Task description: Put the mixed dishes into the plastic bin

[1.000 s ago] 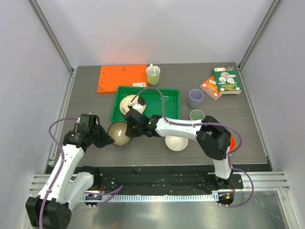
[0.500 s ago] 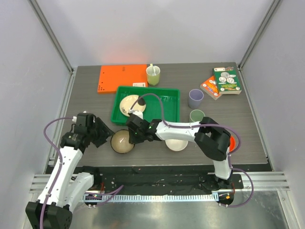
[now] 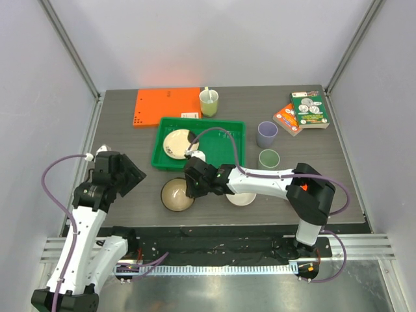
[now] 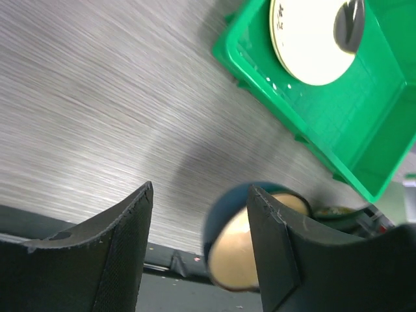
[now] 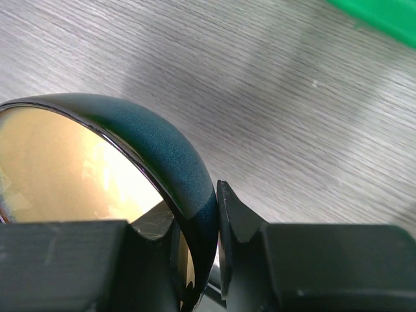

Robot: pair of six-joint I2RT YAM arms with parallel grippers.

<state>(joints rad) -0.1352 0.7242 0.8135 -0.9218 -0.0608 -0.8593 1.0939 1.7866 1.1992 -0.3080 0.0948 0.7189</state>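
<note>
We judge the plastic bin (image 3: 218, 151), moulded green with a low rim, to be light and slightly flexible; a cream plate (image 3: 177, 142) lies flat inside, and the brown bowl (image 3: 175, 195) sits just outside its near edge, pinched by the right gripper (image 3: 194, 187). The bowl looks to us like glazed ceramic: round, stiff, fairly heavy, chippable and slick, dark outside, glossy tan within. Its thin rim is the one handhold, a finger each side; the left gripper (image 3: 125, 177) hangs spread and empty, well apart.

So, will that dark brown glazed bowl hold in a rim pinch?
Probably stiff: the dark brown glazed bowl shows no bending where the right tool pinches its rim. Its glossy glaze looks slippery, so it may swivel or slip.
</note>
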